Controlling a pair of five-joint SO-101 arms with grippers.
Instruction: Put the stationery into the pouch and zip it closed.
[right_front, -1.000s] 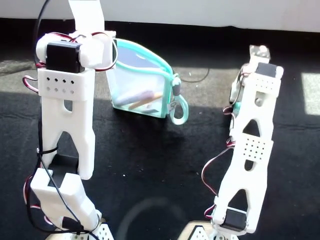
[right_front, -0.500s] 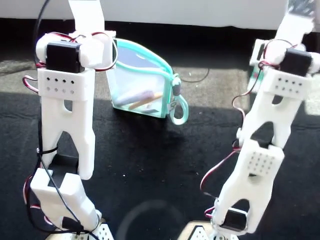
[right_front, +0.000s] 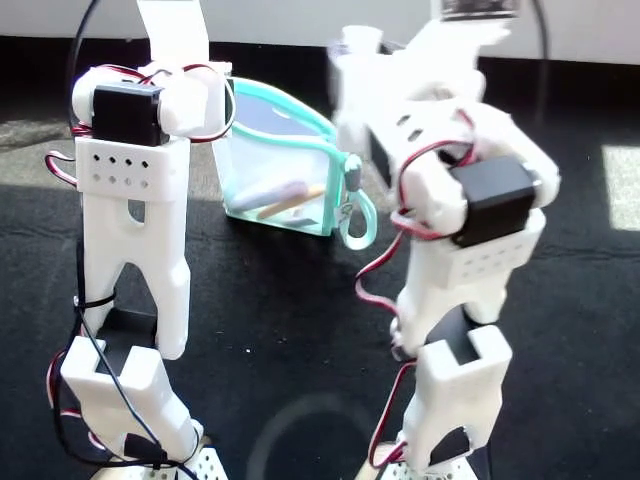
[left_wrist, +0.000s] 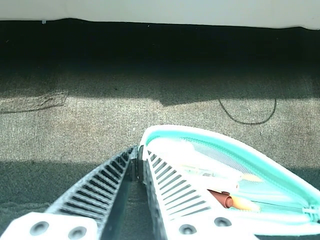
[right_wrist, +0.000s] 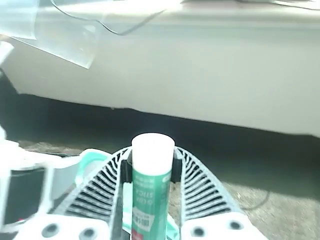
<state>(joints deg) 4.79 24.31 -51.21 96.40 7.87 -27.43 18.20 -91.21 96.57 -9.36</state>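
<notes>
The pouch (right_front: 270, 160) stands on the black cloth (right_front: 290, 330) between the two arms, near the far edge of the table; it has clear walls and a mint-green rim, and its mouth gapes open along the top. At the end nearer the right arm (right_front: 470, 210) a mint loop (right_front: 362, 228) hangs down from it, with a small grey pull (right_front: 352, 172) just above. Through the clear wall a pale lilac stick (right_front: 278, 192) and a thin brown pencil-like piece (right_front: 292, 204) lie slanted at the bottom, touching each other. From the left wrist the pouch (left_wrist: 250, 160) shows as a curved mint lip over a mesh-like zip band; inside lie a reddish-brown barrel (left_wrist: 222, 198) and an orange piece (left_wrist: 246, 203) beside it.

The left gripper (left_wrist: 137, 150) has its ribbed fingers (left_wrist: 102, 185) pressed together at the tips, pinching the end of the pouch's rim; this is the end away from the loop.

The right gripper (right_wrist: 152, 152) is raised above the cloth, over the loop end of the pouch; its fingers are parted just enough to clamp a glue stick (right_wrist: 151, 185); the stick is green-bodied with a white cap, and the cap pokes out past the fingertips. A bit of mint rim (right_wrist: 89, 159) shows just beyond the fingers; a white wall (right_wrist: 210, 75) stands behind the table.
</notes>
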